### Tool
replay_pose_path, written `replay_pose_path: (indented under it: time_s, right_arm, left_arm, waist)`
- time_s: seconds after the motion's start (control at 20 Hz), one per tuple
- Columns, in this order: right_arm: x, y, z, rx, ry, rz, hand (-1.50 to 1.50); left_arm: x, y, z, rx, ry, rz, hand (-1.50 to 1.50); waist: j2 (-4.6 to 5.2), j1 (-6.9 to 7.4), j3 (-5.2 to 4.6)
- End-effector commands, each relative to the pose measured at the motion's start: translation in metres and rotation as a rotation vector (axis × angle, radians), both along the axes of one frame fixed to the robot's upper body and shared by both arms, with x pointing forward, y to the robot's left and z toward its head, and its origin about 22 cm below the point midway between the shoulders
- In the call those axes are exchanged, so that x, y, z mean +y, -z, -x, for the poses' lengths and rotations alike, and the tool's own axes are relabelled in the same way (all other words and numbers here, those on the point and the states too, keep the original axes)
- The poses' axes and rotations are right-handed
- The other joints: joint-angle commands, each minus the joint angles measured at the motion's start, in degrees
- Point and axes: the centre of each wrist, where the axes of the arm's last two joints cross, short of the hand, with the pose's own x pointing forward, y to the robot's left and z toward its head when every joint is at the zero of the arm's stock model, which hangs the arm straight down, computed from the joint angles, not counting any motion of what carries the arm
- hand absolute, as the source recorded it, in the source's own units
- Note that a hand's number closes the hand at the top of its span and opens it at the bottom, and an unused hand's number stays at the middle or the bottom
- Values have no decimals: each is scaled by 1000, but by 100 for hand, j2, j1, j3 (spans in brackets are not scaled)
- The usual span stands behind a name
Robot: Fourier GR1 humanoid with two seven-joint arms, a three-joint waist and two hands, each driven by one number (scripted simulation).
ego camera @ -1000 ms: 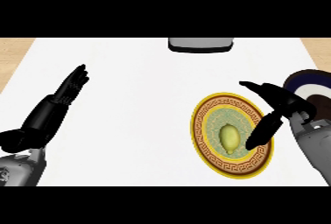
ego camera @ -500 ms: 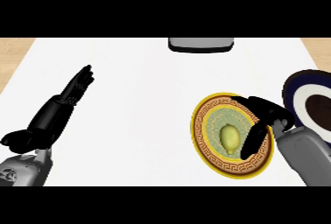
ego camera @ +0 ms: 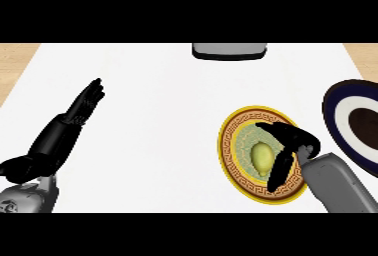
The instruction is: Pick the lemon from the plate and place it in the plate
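Right hand point(ego camera: 297, 142) hovers open over the gold-rimmed plate point(ego camera: 229, 161) on the worktop, fingers arched but gripping nothing, with the lemon point(ego camera: 260, 155) lying at the plate's centre just beside them to the left. Light, stiff and waxy-skinned, the fruit looks liable to roll, so a grasp across its narrow middle seems best

A single view from the robot's head looks steeply down on the white table point(ego camera: 170, 130). The left forearm point(ego camera: 26, 197) and right forearm point(ego camera: 336, 182) enter from the lower edge (camera close above them).
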Motion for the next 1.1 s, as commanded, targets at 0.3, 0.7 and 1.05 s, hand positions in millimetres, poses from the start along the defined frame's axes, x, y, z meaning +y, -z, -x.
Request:
replay_pose_path:
  time_s: [0.3, 0.7, 1.05]
  right_arm:
    - [23, 47, 17, 48, -28, 57, -150]
    - [18, 59, 23, -77, -185, 38, 150]
    - [14, 45, 15, -183, -99, 105, 150]
  left_arm:
    - [5, -2, -13, -2, 16, -2, 0]
    - [-4, -10, -12, 6, 4, -9, 0]
    - [9, -10, -11, -12, -15, -3, 0]
  waist:
    - [0, -19, 0]
    - [6, 8, 4]
    - [-6, -22, 0]
